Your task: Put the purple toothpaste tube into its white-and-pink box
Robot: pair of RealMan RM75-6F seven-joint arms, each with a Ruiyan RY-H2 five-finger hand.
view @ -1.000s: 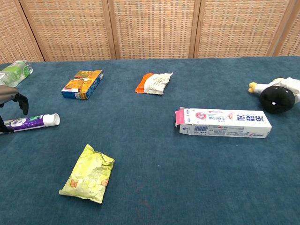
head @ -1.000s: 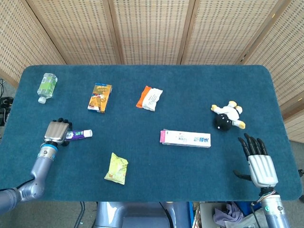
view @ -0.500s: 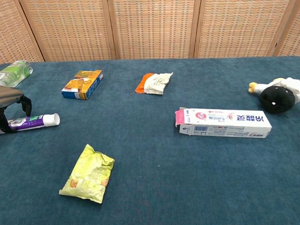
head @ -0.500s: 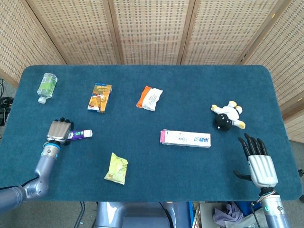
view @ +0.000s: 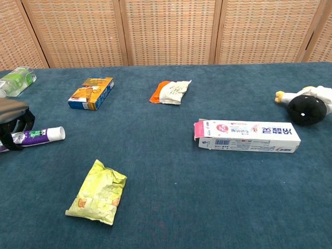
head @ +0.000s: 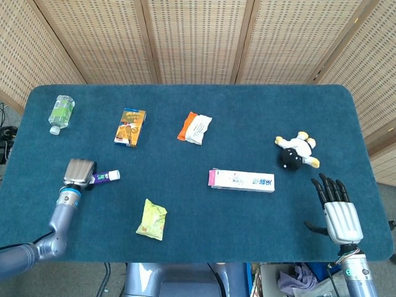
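Over the last second the left hand (head: 78, 172) had sunk lower onto the purple toothpaste tube (head: 106, 177) near the counter's left edge, its dark fingers (view: 21, 127) curling down around the tube's rear end where they had earlier been raised above it. In the chest view the fingers wrapped the tube on both sides, so the hand was closed on it, while the white cap end stuck out to the right and the tube seemed to lie on the cloth. The tube had shifted only slightly. The right hand (head: 337, 207) had stayed by the near right corner, palm down, fingers spread and holding nothing; nothing else had moved.

The white-and-pink box (view: 247, 136) lay flat, well apart from the tube toward the right, its pink flap open at the left end. Blue characters and a small red-and-pink roundel were printed along its top, too small to read. The tube's label carried green and white print, also illegible.

The counter (head: 247, 111) was covered in dark teal cloth with rounded corners, backed by woven cane panels in wooden frames. On it also lay a clear bottle (head: 60, 113) with a green label, an orange snack box (head: 130, 127), an orange-and-white packet (head: 195, 127), a yellow-green packet (head: 152, 219) and a black-and-white plush toy (head: 296, 151).
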